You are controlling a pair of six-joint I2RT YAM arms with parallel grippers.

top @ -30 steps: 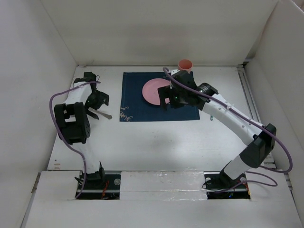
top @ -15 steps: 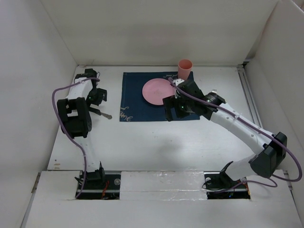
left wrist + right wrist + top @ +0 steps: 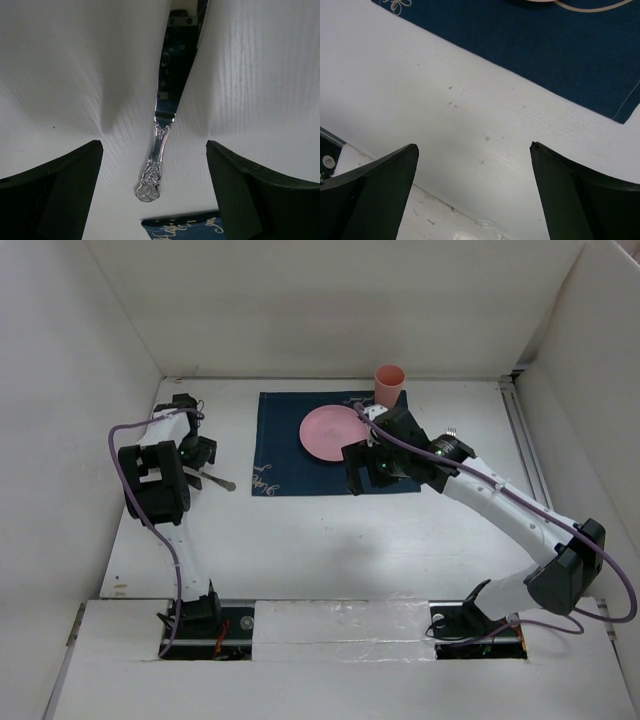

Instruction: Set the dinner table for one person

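Toward the far-left corner of the matte white counter (image 3: 330, 540), an ornate silver utensil (image 3: 159, 142) lies between the left jaws, spread apart, its long axis aimed at the navy cloth placemat (image 3: 285, 445). The right jaws, also apart and empty, hang by the placemat's near edge, farther off.

WHITE ON WHITE: A matte white dinner table (image 3: 330, 540) sits boxed in by upright panels on three sides: a back panel (image 3: 330, 300), a left panel (image 3: 60, 390) and a right panel (image 3: 590, 380). A pale metal rail (image 3: 524, 445) runs along the table's right edge, and a raised white ledge (image 3: 340, 640) (patched with shiny silvery tape (image 3: 340, 612)) spans the near side. Even, diffuse light casts only soft grey shadows. Close up, the surface shows fine grain and a few dark specks (image 3: 451, 103).
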